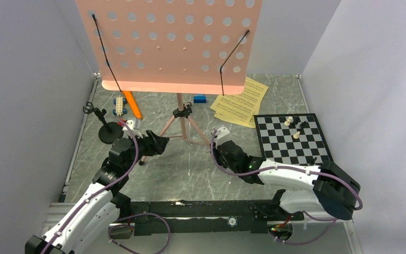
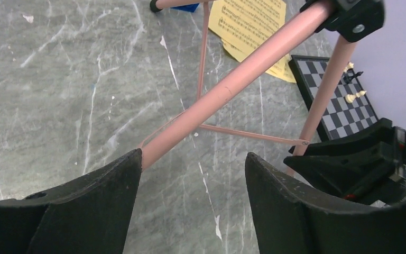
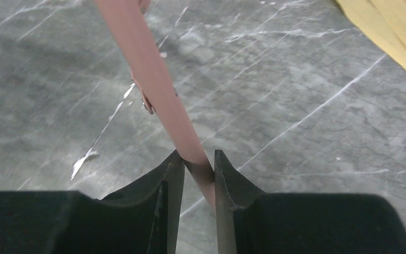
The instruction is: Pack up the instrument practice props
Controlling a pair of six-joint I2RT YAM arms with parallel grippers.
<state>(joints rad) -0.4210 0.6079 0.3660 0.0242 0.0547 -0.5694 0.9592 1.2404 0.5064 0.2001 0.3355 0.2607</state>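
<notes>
Your R claw (image 3: 198, 156) pinches one leg of the pink stand (image 1: 164, 79); L claw (image 2: 193, 155) is open just short of another.

Both arms reach forward low, left hand (image 2: 193, 164) gaping wide, right hand (image 3: 199, 161) pinched almost closed.

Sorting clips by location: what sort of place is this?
Probably a robot lab test cell, not a music room: two robot arms bolted at the edge of a marble-look table, plain walls boxing it in, plus a staged music stand and chessboard.
</notes>
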